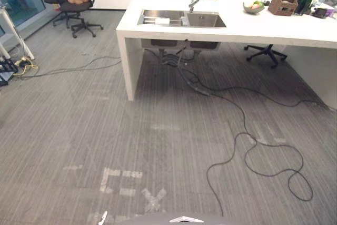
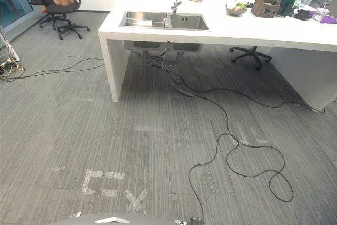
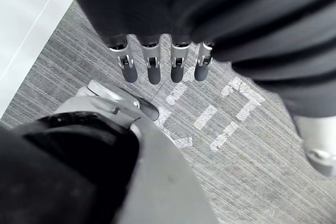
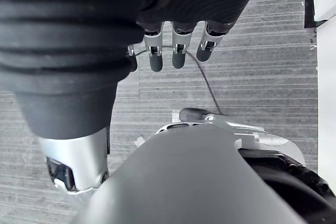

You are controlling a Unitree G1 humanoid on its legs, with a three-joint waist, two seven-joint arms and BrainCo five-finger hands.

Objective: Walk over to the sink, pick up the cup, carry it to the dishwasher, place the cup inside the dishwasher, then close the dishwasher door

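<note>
The left robot hand (image 3: pixel 154 69) hangs at the robot's side over the grey carpet (image 1: pixel 105 130), its fingers straight and loose, thumb apart from them, holding nothing. The right robot hand (image 4: pixel 178 56) hangs the same way on the other side, fingers relaxed and empty.

What the coming move turns on is the way ahead. The sink (image 1: pixel 205 20) lies straight in front of the robot and well apart from both hands, across open carpet and past the pale tape marks (image 1: pixel 126 180) near its feet.

At far left stands an office chair (image 1: pixel 79 9) with a tan cushion on its seat. The white tabletop (image 1: pixel 274 25) begins right of that chair, and the steel two-basin sink is set near its left end, long axis along the front edge. In the left basin a small white object (image 1: pixel 162 21) rests on a rack. It is probably the cup, though it is too small to be sure. It looks wider than tall, so it may lie on its side along the sink's length. It sits a touch left of the robot's centre line, so the left robot hand seems slightly the nearer.

The faucet (image 1: pixel 194 2) rises behind the divide between the basins. Further right on the tabletop are a fruit bowl (image 1: pixel 253 8) and a brown wooden organiser (image 1: pixel 283 3).
</note>
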